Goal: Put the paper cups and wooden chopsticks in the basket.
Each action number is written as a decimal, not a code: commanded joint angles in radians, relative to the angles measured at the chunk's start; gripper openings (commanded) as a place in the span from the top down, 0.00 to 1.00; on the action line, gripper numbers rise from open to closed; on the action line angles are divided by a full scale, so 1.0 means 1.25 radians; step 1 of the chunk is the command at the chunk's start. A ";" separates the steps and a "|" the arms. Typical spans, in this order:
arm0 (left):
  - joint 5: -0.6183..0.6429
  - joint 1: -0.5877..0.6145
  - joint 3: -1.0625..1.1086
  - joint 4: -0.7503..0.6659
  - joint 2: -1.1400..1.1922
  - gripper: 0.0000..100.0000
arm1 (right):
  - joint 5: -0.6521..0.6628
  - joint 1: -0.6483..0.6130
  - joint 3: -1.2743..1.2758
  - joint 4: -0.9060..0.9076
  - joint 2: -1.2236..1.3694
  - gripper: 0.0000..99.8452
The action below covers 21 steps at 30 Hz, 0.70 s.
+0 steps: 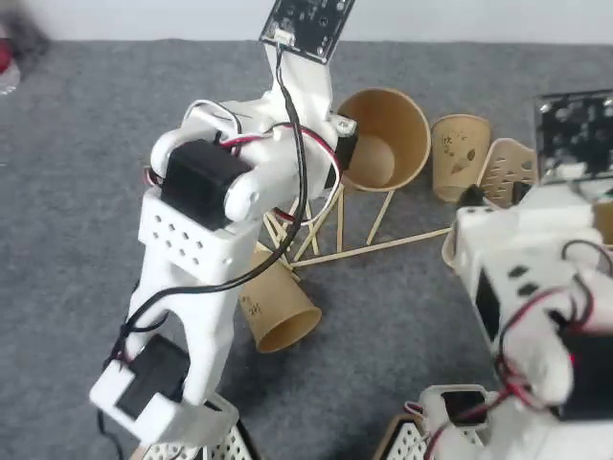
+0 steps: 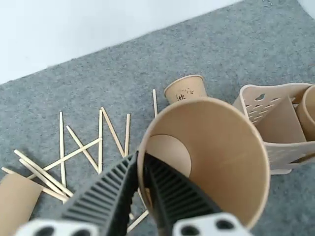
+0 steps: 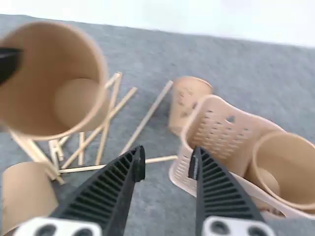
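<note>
Heads up, your high view is pretty blocked. The left arm (image 1: 220, 220) sits right over the middle of the chopsticks (image 1: 330, 240), and the right arm (image 1: 536, 287) covers most of the basket (image 1: 505, 171), so you just get one perforated corner of it. The sticks lie scattered and crossed, and I can't get a count.

Your left claw (image 2: 140, 162) is clenched on the rim of a paper cup (image 2: 216, 162), one finger inside and one outside. It holds that cup tipped, mouth toward the wrist camera, up off the grey tabletop (image 1: 77, 240), past the chopstick pile and apart from the basket.

Your right claw (image 3: 167, 160) is released, jaws partly open with nothing between them, hanging over the tabletop just beside the basket.

The wrist views fill in what the high one hides. There's a cup in the basket (image 3: 280, 164), sitting in an end compartment. There's also a standing cup (image 3: 188, 96) just beside the basket, between it and the held one, and I can't tell which way up it is. The cup on its side (image 1: 278, 311) lies at the near edge of the pile. Both wrist views cut it off at the frame edge, while the high view shows its open mouth.
</note>
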State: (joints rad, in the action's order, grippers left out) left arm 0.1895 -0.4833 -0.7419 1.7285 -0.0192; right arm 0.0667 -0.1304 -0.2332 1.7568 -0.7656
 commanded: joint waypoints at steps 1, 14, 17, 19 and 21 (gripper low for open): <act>0.012 -0.005 -0.028 -0.048 -0.001 0.99 | 0.017 -0.075 -0.038 0.009 -0.034 0.83; 0.012 -0.091 -0.028 -0.016 -0.001 0.99 | 0.036 -0.093 -0.139 -0.026 0.116 0.83; 0.012 -0.101 -0.034 -0.016 -0.002 0.99 | 0.015 -0.091 -0.139 -0.047 0.134 0.83; 0.012 -0.101 -0.031 -0.016 -0.007 0.99 | 0.016 -0.062 -0.137 -0.061 0.139 0.83; 0.012 -0.101 -0.026 -0.016 -0.023 0.99 | 0.016 -0.023 -0.131 -0.069 0.157 0.83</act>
State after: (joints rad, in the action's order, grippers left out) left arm 0.1926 -0.6015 -0.7495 1.7054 -0.0100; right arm 0.1005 -0.2148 -0.3728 1.7016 -0.5938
